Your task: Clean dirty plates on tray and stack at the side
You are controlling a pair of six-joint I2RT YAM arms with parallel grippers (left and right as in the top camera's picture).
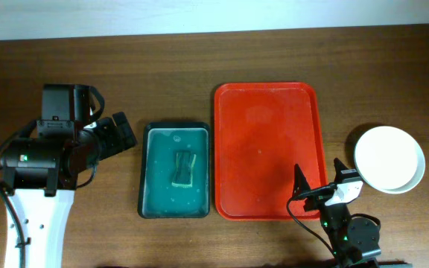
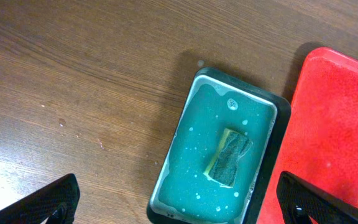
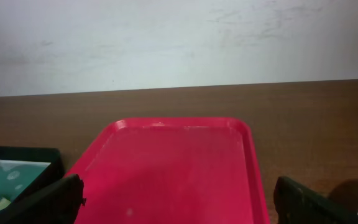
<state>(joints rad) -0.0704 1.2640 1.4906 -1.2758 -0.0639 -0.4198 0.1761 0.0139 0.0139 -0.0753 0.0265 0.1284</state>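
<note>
The tray (image 1: pixel 267 149) lies bare in the middle of the table (image 1: pixel 51 59); no plate is on it, and its red floor shows only faint marks. The plates (image 1: pixel 389 158) sit on the wood just off the tray's right rim, apart from it. From above they read as one white round with a clean centre, so how many are stacked there cannot be told. That spot fits the task's "side": clear of the tray and within the right arm's reach. The right gripper (image 1: pixel 319 175) hovers over the tray's near right corner with its jaws spread wide and nothing between them; its wrist view looks along the empty tray. The left gripper (image 1: pixel 125 132) is likewise released and empty, parked to the left of the basin (image 1: pixel 175 170) and pointing toward it. The sponge (image 1: pixel 183 168) lies in the basin's sudsy teal water, where that arm can reach it. With the tray empty and both tools free, the job looks finished or nearly so.
</note>
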